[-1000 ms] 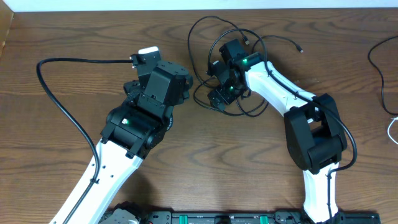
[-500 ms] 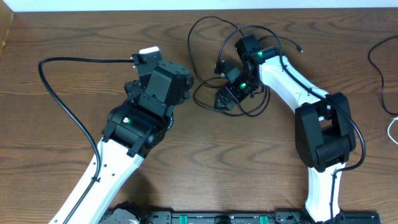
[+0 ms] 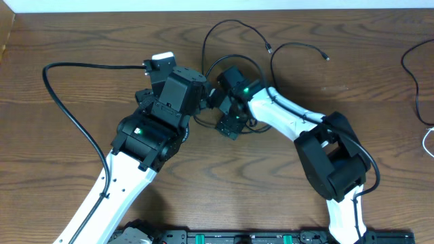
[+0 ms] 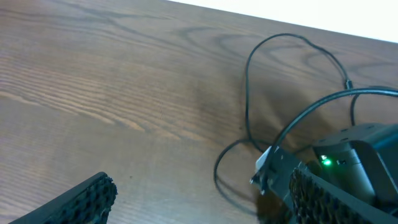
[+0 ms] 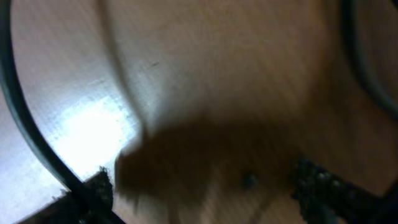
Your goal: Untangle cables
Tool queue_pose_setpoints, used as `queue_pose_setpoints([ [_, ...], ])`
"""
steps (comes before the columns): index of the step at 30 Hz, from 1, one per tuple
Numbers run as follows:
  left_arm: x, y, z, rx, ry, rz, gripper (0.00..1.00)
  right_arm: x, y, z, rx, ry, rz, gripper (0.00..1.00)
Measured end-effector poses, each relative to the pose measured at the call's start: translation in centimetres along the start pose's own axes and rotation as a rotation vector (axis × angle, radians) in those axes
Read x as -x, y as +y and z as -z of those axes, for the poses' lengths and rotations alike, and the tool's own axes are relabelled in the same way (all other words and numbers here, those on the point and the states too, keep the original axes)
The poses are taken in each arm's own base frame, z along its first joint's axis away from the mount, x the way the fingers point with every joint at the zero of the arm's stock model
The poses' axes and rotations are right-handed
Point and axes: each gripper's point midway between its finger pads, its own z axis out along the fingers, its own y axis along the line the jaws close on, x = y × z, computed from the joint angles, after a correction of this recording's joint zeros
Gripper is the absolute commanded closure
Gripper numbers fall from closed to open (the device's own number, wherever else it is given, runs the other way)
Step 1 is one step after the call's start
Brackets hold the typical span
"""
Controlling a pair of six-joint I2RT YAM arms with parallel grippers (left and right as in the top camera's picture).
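Wood-grain desk [image 3: 352, 88] is seen bare at its far left corner and toward the near edge between the arms. Thin black cables [image 4: 246, 87] are looped by the middle of the far edge, with more at the right edge. Beside the loops, the left claw [image 4: 199, 186] is spread wide and empty. The right claw [image 5: 202, 180] is parted, with nothing gripped.

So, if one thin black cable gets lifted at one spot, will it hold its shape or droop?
Probably droop: the cables lie in loose, curving loops on the table, so seem floppy. They look thin, so likely light. The loops appear to cross, so a lifted strand may drag others.
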Motion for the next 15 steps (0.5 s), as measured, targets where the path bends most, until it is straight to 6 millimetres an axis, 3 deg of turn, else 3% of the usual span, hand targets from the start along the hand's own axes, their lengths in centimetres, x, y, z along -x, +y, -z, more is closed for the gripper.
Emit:
queue_pose_setpoints([
  [2,-0.2,0.1,0.0,0.005,0.007,-0.005,0.11,0.4,-0.6,0.0,-0.056,-0.006,-0.015,0.8],
  [3,-0.2,0.1,0.0,0.005,0.009,-0.008,0.11,0.6,-1.1,0.0,-0.086,-0.013,-0.021,0.96],
  [10,-0.4,0.3,0.0,0.011,0.018,-0.019,0.11,-0.6,-5.2,0.7,-0.227,0.016,-0.118,0.99],
  [13,-0.5,0.3,0.0,0.011,0.018,-0.023,0.11,-0.9,-9.6,2.4,-0.32,0.012,-0.2,0.99],
  [15,-0.5,0.3,0.0,0.012,0.019,-0.026,0.11,-0.4,-14.3,4.9,-0.394,-0.039,-0.282,0.99],
])
